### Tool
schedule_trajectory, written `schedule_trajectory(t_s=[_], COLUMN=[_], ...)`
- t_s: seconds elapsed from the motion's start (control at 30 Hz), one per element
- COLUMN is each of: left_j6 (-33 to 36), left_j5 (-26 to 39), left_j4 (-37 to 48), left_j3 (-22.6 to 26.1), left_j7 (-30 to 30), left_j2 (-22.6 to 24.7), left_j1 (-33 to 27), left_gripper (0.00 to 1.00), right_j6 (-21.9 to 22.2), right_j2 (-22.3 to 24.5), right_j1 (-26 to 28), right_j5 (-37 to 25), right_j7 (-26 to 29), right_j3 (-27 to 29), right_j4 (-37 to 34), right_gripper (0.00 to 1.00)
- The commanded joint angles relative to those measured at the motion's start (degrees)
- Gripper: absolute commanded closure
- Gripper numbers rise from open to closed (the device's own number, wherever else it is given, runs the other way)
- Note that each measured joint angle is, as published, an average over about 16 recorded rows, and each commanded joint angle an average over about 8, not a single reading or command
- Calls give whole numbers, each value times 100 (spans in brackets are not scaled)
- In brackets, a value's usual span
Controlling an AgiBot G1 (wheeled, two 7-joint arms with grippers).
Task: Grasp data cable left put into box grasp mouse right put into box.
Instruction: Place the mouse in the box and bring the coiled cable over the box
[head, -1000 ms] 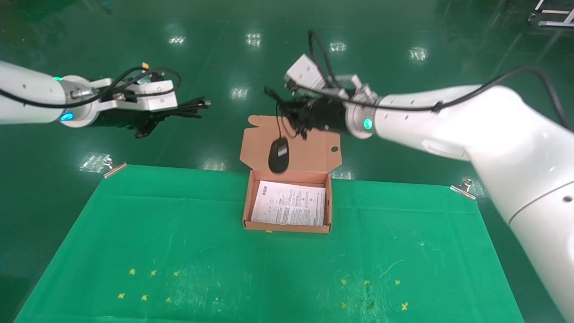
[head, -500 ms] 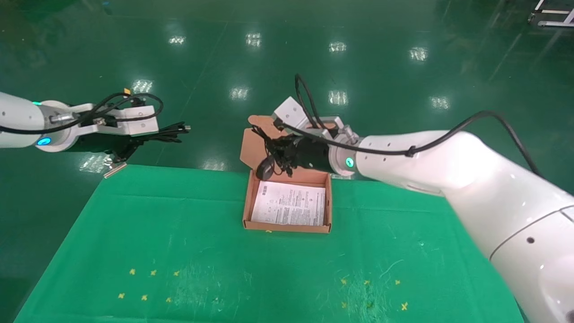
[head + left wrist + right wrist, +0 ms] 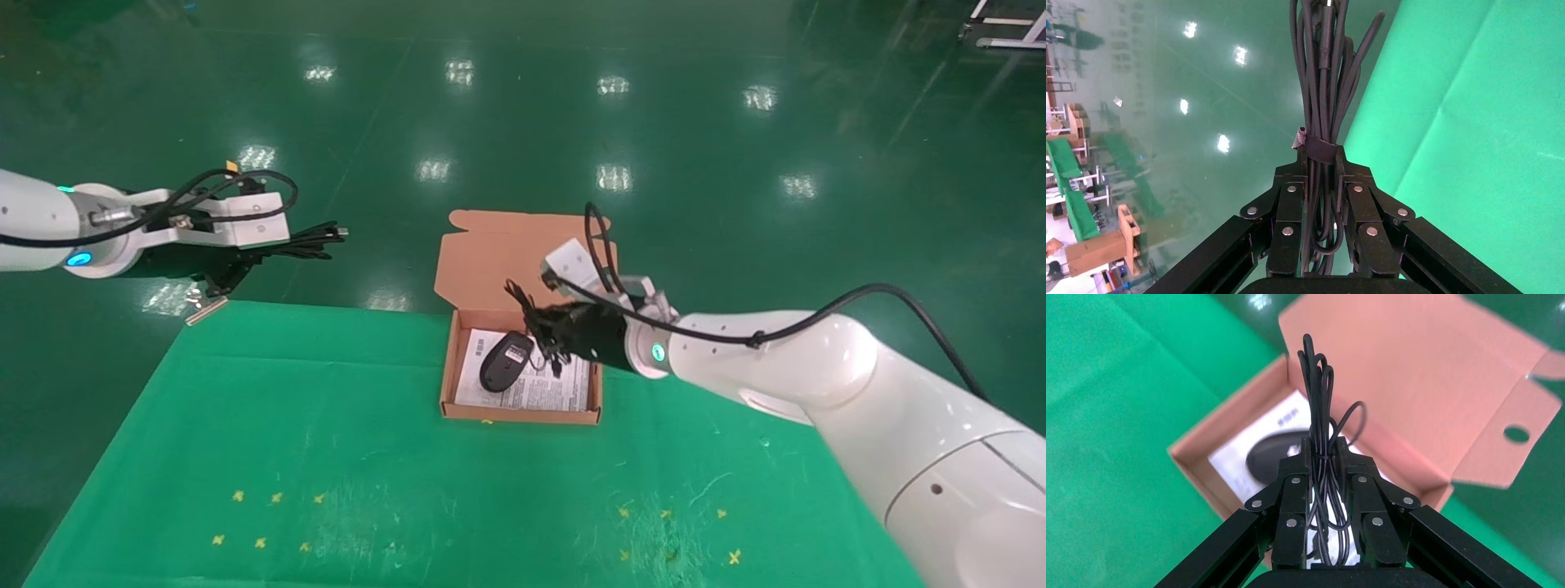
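Head view: we record the mouse (image 3: 505, 362) lying in the box (image 3: 523, 415), our right gripper (image 3: 546, 333) above it. Left wrist: left gripper (image 3: 1320, 168) clamped on the data cable (image 3: 1322, 86), beyond the table edge. Right wrist: fingers (image 3: 1292, 478) pinching the mouse cord (image 3: 1319, 404).

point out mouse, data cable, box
mouse (image 3: 505, 360): head view, middle of its black body, inside the box.
data cable (image 3: 1320, 92): left wrist view, bundle above the strap.
box (image 3: 523, 416): head view, near cardboard wall.
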Motion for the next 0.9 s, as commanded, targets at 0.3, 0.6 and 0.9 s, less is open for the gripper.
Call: schedule_trajectory(t_s=[0.3,0.6,0.9], left_j6=[5,5,6], left_j5=[6,7,7], left_j4=[-17,-19,-20], left_j3=[0,0,0], left_j7=[-13,-15,-15], left_j2=[-4,-4,-4], left_j1=[5,6,6], left_gripper=[100,100,100], right_j6=[114,264,724], right_j2=[-60,-74,-80], right_j1=[-157,-108,-23], right_j5=[228,260,-212], right_j7=[-365,-1039,-1838], right_j3=[-347,-905,-1665], right_j4=[-216,146,492], right_gripper=[100,100,94])
